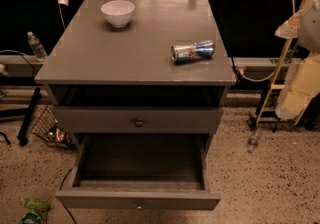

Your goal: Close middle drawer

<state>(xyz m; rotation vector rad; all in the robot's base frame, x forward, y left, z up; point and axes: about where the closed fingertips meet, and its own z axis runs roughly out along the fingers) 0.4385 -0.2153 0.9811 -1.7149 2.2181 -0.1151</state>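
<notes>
1. From my remote station, the grey cabinet fills the view, seen from above and in front, on a speckled floor.
2. The middle drawer stands pulled well out toward the camera. Its dark inside is open to view, and its small round knob sits centred on the front, near the bottom edge of the view.
3. Above it, the top drawer, with its larger knob, sits much farther back. A dark gap shows between its front and the cabinet top.
4. On the cabinet top, a white bowl stands upright toward the back left. A crushed can lies on its side toward the right, well apart from the bowl.
5. The gripper is in my view, and the claw is apart. Its pale blurred shapes show at the right edge.
6. A clear bottle stands at left; on the floor, a wire basket sits beside the cabinet's left side, and a green packet lies at bottom left.
</notes>
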